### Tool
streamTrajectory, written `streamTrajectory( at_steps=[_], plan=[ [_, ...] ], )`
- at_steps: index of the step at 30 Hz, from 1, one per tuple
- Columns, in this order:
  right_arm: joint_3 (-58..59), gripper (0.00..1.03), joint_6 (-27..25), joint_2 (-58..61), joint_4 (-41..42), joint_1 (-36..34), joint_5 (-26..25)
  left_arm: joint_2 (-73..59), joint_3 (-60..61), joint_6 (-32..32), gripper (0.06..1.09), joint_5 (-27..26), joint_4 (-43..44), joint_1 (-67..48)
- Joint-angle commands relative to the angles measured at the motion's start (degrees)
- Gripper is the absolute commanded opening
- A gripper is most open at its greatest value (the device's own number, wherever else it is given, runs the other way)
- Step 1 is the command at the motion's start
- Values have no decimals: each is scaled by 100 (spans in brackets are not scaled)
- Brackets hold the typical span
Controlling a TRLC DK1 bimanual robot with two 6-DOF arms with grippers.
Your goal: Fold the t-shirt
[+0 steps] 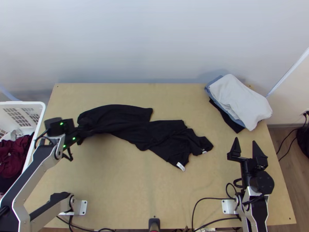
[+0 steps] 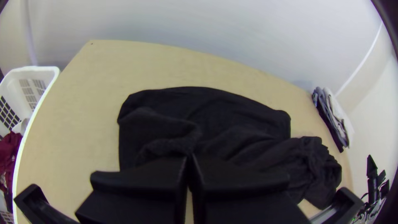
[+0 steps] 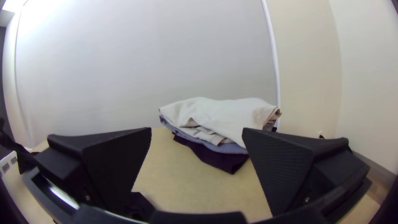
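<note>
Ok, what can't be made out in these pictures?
- Left wrist view: the part of the t-shirt pinched by the left gripper, behind its fingers.
- Top view: print on the larger white tag, too small.
- Top view: part of the basket, cut off by the left edge; its floor, under clothes.

Light wooden table; pale grey-white wall beyond its far edge. Right: cream wall, white strip between the two; brown wood-look floor below. Bright patch high at far left, possibly a lamp.
</note>
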State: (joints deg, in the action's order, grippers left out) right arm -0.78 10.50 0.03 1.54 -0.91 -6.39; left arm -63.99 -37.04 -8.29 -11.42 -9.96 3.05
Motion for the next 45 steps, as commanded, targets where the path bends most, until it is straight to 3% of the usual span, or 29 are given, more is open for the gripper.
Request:
streamTrajectory(
  at_steps=[1,7,10,11,13,14,18,20,25,33,40,45],
  plan=[
    [42,99,-13,-12,-93,-15,-11,167,276,91,9,-141,55,381],
    [42,99,-13,-12,-93,-15,-11,194,355,276,10,-343,29,1057],
    [42,99,-13,-12,-101,-15,-11,237,250,399,15,-343,11,1356],
    [42,99,-13,-12,-101,-15,-11,237,214,487,21,-343,2,1435],
    [42,99,-13,-12,-101,-15,-11,290,206,636,52,-343,-94,1444],
    [42,99,-13,-12,-101,-15,-11,299,179,733,63,-343,-244,1435],
    [42,99,-13,-12,-101,-15,-11,185,-146,706,93,-352,-956,1400],
    [42,99,-13,-12,-101,-15,-11,-53,-462,522,102,-352,-1527,1365],
    [42,99,-13,-12,-101,-15,-11,-263,-1271,100,102,-370,-2388,1356],
    [42,99,180,-12,-101,126,33,-879,-2466,82,102,-677,-3865,1752],
    [42,99,259,-12,-119,354,173,-993,-2598,82,102,-888,-4084,1936],
    [42,99,251,-12,-163,987,253,-914,-2642,135,102,-897,-4383,2086]
  ],
)
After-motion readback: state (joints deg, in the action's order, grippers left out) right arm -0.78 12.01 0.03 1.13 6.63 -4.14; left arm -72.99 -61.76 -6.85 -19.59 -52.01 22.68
